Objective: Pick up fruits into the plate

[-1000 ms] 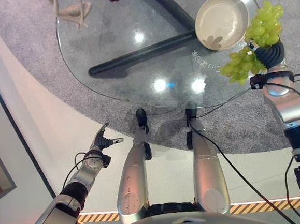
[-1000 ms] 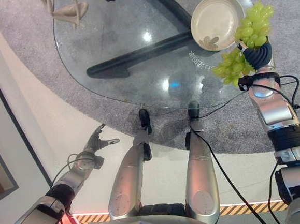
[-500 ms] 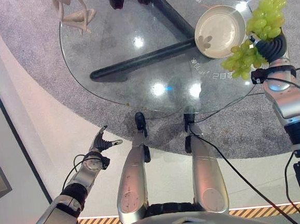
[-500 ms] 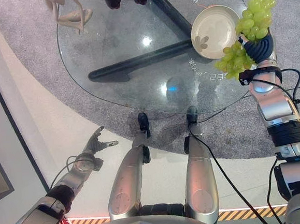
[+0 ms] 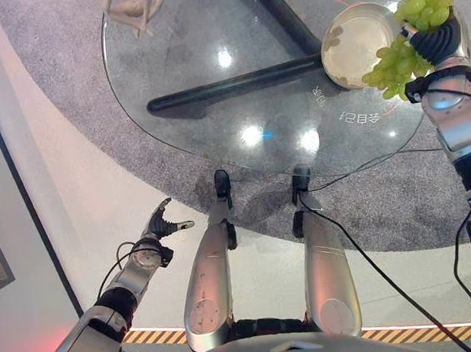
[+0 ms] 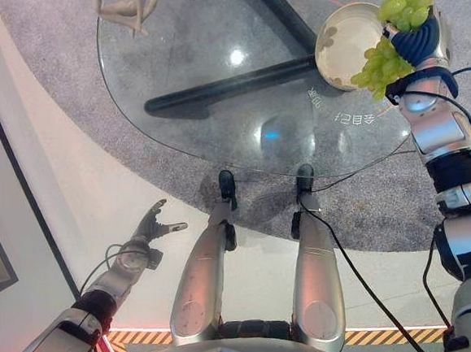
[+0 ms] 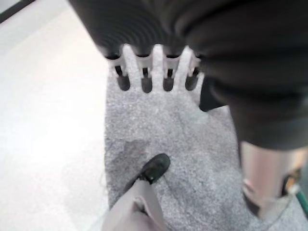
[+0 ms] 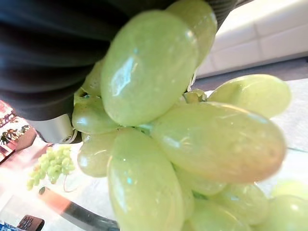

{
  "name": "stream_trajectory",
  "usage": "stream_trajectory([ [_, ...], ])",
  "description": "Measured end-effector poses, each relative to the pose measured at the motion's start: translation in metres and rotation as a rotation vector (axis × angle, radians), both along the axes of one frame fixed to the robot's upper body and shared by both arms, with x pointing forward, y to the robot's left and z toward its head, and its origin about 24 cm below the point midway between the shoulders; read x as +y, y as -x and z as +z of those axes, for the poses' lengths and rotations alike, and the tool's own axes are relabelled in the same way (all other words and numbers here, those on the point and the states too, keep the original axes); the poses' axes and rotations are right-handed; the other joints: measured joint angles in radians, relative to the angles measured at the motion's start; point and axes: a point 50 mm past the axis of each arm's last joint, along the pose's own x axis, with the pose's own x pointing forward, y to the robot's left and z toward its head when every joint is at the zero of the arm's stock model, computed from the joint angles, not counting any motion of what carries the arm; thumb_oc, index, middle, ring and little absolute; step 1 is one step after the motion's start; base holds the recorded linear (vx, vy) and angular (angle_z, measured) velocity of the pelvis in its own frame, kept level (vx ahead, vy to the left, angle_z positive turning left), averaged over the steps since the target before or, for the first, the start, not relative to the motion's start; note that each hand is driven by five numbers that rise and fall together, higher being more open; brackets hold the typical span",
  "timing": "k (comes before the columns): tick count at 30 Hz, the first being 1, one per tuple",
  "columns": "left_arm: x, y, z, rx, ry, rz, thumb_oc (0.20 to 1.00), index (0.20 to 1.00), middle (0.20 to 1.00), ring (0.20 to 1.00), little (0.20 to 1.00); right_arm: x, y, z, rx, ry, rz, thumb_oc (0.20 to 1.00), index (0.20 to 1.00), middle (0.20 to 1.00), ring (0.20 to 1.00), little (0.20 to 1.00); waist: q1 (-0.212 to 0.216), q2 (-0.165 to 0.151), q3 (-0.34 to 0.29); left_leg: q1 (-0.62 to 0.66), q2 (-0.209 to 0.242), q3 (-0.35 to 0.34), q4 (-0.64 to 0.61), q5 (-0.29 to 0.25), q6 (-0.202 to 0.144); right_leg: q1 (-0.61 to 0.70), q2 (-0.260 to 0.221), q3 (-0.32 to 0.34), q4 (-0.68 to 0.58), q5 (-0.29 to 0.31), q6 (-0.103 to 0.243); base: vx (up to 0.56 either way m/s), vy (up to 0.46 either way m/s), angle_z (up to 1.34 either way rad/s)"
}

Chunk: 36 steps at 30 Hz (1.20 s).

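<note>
So, right hand (image 5: 436,44) up at the far right edge of the glass table (image 5: 213,96), carrying a bunch of green grapes (image 5: 418,7) that hangs partly over the rim of the cream plate (image 5: 354,48); fingers buried under the fruit, so can't tell how they're set. Left hand (image 5: 162,224) low over the pale floor (image 5: 74,197) well short of the table, fingers straight and relaxed, nothing in it.

A round glass table (image 5: 213,96) on dark crossed legs (image 5: 236,84) stands at twelve o'clock on grey carpet (image 5: 56,68), pale floor (image 5: 85,229) curving toward seven o'clock, ceiling lights reflected in the glass.
</note>
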Motion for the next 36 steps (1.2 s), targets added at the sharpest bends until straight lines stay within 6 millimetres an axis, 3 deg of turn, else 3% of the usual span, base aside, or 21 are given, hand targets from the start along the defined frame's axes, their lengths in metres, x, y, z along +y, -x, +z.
stream_trajectory([
  [8, -0.003, -0.003, 0.007, -0.028, -0.016, -0.051, 1.000, 1.000, 1.000, 1.000, 1.000, -0.006, -0.008, 0.014, 0.020, 0.017, -0.064, 0.200, 0.200, 0.200, 0.200, 0.200, 0.034, 0.005, 0.001, -0.051, -0.018, -0.016, 0.020, 0.003, -0.005, -0.079, -0.024, -0.004, 0.093, -0.043, -0.006, -0.01, -0.004, 0.08],
  [22, -0.005, -0.008, 0.022, -0.110, -0.023, -0.082, 1.000, 1.000, 1.000, 1.000, 1.000, -0.008, -0.010, 0.020, 0.047, 0.021, -0.112, 0.200, 0.200, 0.200, 0.200, 0.200, 0.041, 0.016, -0.001, -0.158, -0.026, -0.014, 0.053, 0.010, -0.011, -0.215, -0.038, 0.007, 0.180, -0.069, -0.016, 0.00, 0.000, 0.00],
  [23, -0.005, -0.008, 0.022, -0.111, -0.023, -0.082, 1.000, 1.000, 1.000, 1.000, 1.000, -0.008, -0.010, 0.020, 0.050, 0.022, -0.115, 0.376, 0.376, 0.376, 0.376, 0.376, 0.041, 0.016, -0.001, -0.160, -0.027, -0.014, 0.054, 0.010, -0.011, -0.218, -0.038, 0.008, 0.183, -0.070, -0.017, 0.00, 0.000, 0.00],
  [24, -0.004, -0.008, 0.022, -0.112, -0.018, -0.076, 1.000, 1.000, 1.000, 1.000, 1.000, -0.007, -0.011, 0.021, 0.056, 0.030, -0.118, 0.724, 0.724, 0.724, 0.724, 0.724, 0.040, 0.016, -0.001, -0.166, -0.028, -0.013, 0.056, 0.010, -0.011, -0.226, -0.040, 0.009, 0.190, -0.071, -0.019, 0.00, 0.000, 0.00],
  [25, -0.003, -0.008, 0.023, -0.114, -0.015, -0.071, 1.000, 1.000, 1.000, 1.000, 1.000, -0.006, -0.012, 0.022, 0.058, 0.034, -0.120, 1.000, 1.000, 1.000, 1.000, 1.000, 0.041, 0.016, -0.001, -0.174, -0.028, -0.014, 0.066, 0.008, -0.013, -0.232, -0.041, 0.009, 0.194, -0.072, -0.020, 0.00, 0.000, 0.00],
  [36, -0.001, -0.010, 0.029, -0.135, -0.011, -0.077, 1.000, 1.000, 1.000, 1.000, 1.000, -0.008, -0.011, 0.024, 0.052, 0.030, -0.136, 1.000, 1.000, 1.000, 1.000, 1.000, 0.041, 0.017, -0.001, -0.188, -0.030, -0.012, 0.088, -0.002, -0.013, -0.247, -0.045, 0.014, 0.211, -0.084, -0.021, 0.00, 0.000, 0.00],
])
